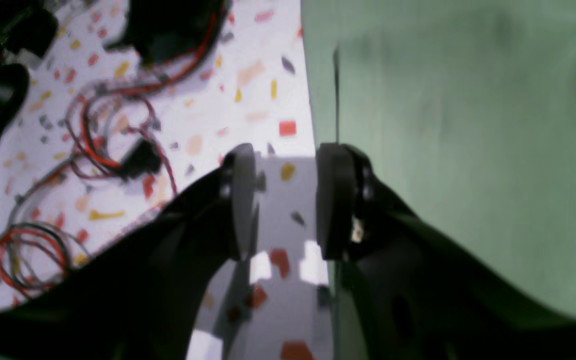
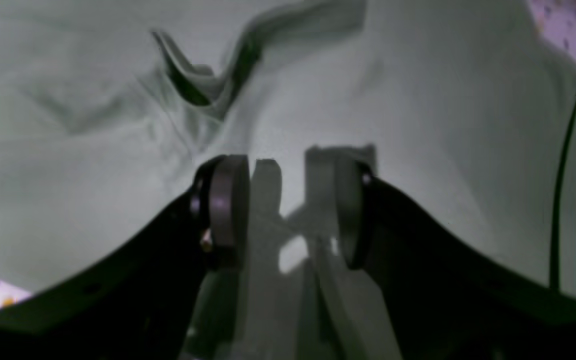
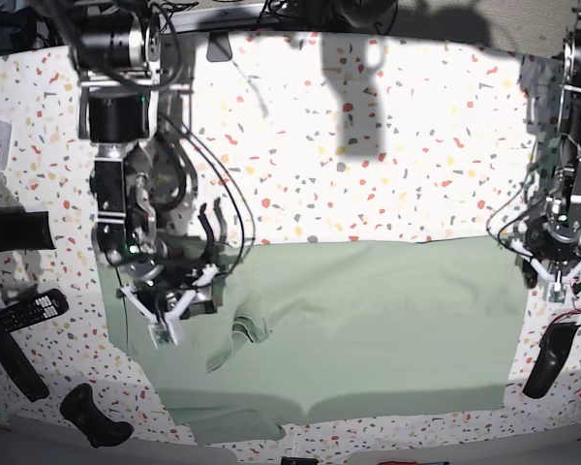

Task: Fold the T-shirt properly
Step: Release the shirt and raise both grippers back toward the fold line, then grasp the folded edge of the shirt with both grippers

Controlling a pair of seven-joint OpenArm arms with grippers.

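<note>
The T-shirt (image 3: 368, 320) lies spread across the terrazzo table (image 3: 368, 145). My left gripper (image 1: 285, 200) hangs spread and empty at its edge, near red cables (image 1: 98, 135). My right gripper (image 2: 288, 210) hovers spread above a rumpled fold (image 2: 203, 85), gripping nothing.

A robotics lab: speckled terrazzo tabletop (image 3: 387, 145) and loose red-and-black wiring (image 1: 103, 130).

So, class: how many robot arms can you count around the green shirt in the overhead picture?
2. One arm stands at the picture's left, its tool over the T-shirt. The other arm is at the right edge, its tool beside the shirt's corner.
</note>
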